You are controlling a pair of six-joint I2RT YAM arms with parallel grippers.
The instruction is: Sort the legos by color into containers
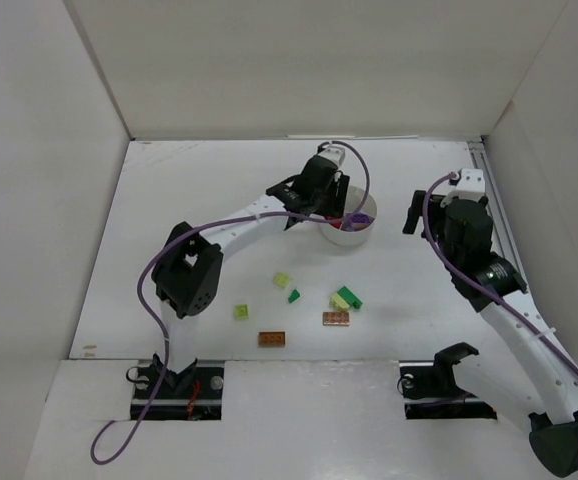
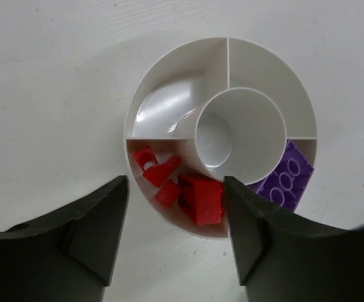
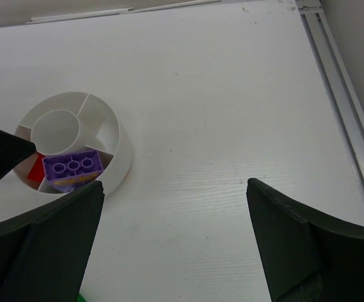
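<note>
Red legos [image 2: 198, 198] in dish [image 2: 264, 69] wedge | purple lego [image 2: 288, 178] nearby (left gripper [image 2: 174, 189] overhead)

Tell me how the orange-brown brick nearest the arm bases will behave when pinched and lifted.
The orange-brown brick looks like hard moulded plastic, so probably stiff. Far smaller than the dish, it is likely very light. Flat and boxy, it should not roll, but may skid on the smooth table if nudged.

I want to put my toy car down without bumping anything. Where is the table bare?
Bare: the far strip of the white table between the back wall and the round white plastic dish, and the patch between that dish and the right arm. Crowded: nearer than the dish, where small plastic bricks, green, yellow-green and orange-brown, lie scattered.
</note>
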